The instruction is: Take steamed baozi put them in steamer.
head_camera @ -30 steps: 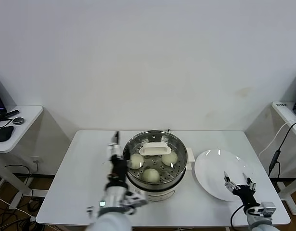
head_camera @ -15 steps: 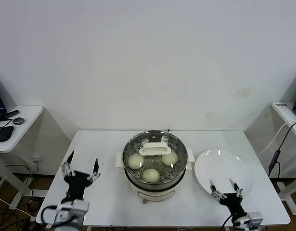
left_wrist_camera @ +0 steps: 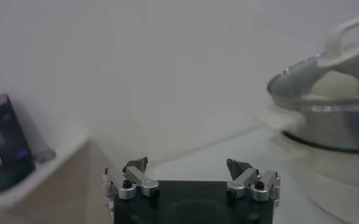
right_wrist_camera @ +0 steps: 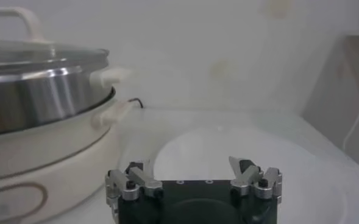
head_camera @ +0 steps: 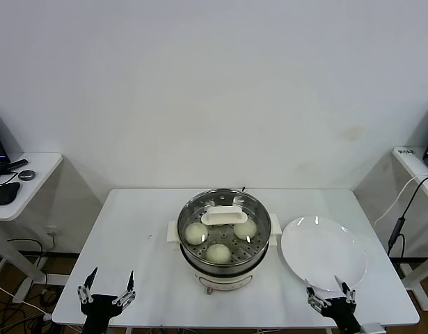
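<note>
The steamer (head_camera: 224,268) stands mid-table with its glass lid (head_camera: 224,215) on it. Through the glass I see three baozi on the perforated tray: one on the left (head_camera: 197,232), one on the right (head_camera: 246,229) and one at the front (head_camera: 218,252). A fourth is not visible. My left gripper (head_camera: 111,278) is open and empty, above the table's front left edge. My right gripper (head_camera: 326,289) is open and empty at the front right, just before the plate. The left wrist view shows the open left gripper (left_wrist_camera: 187,164) far from the steamer (left_wrist_camera: 331,115). The right wrist view shows the open right gripper (right_wrist_camera: 188,164) beside the steamer (right_wrist_camera: 39,97).
An empty flat white plate (head_camera: 323,252) lies to the right of the steamer and shows in the right wrist view (right_wrist_camera: 246,149). A side table with a mouse (head_camera: 6,193) stands far left. A cable (head_camera: 401,209) hangs at the right.
Both arms have drawn back to the table's front edge. The left gripper has left the steamer's left side. The right gripper has moved off the plate's front part.
</note>
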You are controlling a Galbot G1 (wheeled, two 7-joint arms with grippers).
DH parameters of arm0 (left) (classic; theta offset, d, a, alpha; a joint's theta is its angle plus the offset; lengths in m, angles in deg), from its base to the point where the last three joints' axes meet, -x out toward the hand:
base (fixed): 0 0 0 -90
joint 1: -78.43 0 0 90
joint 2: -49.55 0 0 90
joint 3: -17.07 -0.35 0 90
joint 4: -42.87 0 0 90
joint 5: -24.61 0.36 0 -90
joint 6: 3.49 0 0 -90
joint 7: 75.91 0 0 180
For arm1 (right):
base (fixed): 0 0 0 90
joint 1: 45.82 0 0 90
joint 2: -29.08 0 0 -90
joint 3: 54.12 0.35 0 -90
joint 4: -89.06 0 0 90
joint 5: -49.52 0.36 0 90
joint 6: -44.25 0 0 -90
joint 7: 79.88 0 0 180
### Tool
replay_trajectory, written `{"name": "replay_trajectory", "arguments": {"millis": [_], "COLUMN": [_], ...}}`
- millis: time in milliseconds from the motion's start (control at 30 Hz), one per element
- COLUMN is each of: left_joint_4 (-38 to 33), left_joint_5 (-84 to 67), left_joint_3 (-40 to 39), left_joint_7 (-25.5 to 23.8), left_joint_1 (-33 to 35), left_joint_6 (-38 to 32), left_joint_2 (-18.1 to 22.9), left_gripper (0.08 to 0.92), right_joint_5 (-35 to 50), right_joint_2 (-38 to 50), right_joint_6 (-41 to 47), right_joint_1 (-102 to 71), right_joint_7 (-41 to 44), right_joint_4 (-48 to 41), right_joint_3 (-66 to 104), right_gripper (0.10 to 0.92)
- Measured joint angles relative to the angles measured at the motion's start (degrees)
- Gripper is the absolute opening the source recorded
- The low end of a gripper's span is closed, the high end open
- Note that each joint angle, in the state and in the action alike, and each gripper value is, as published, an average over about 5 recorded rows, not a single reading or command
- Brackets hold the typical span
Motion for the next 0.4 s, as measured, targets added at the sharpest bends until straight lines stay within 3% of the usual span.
{"name": "replay_trajectory", "arguments": {"millis": [400], "left_joint_4": [-1.84], "left_joint_5": [-4.49], "left_joint_3": [0.90], "left_joint_7": [-0.12], "left_joint_1": [3.82], "left_joint_6": [0.09], "left_joint_2": [0.70], "left_gripper": [0.823], "right_joint_5": [-1.69], "right_joint_2": [0.27], "right_joint_6": [2.80], "right_joint_1": [-2.90], "right_joint_7": [0.73], "right_joint_4": [3.55], "right_joint_3": [-0.09], "right_gripper": [0.823]}}
